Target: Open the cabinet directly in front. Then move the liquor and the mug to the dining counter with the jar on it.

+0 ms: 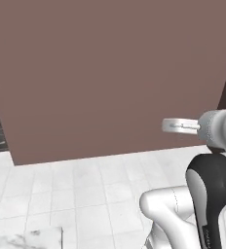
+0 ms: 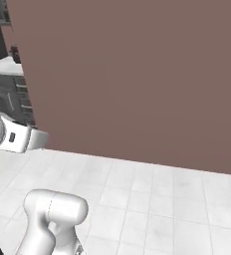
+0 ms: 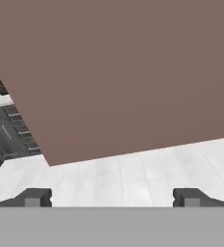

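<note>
The gripper (image 3: pixel 112 198) stands wide open with nothing between its fingertips (image 3: pixel 35 198), which sit far apart low in the hand view. Ahead of it rises a broad, flat brown wall (image 3: pixel 123 72), upright and meeting the white tiled floor (image 3: pixel 133 178) just beyond the fingers. Off to the gripper's left, a strip of dark grey units (image 3: pixel 5 137) shows (cut off at the edge, too cramped to identify as cabinet or drawers).

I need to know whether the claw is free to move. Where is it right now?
In the hand view the claw hangs open and empty above the white tiled floor, facing the big brown wall close ahead.
</note>
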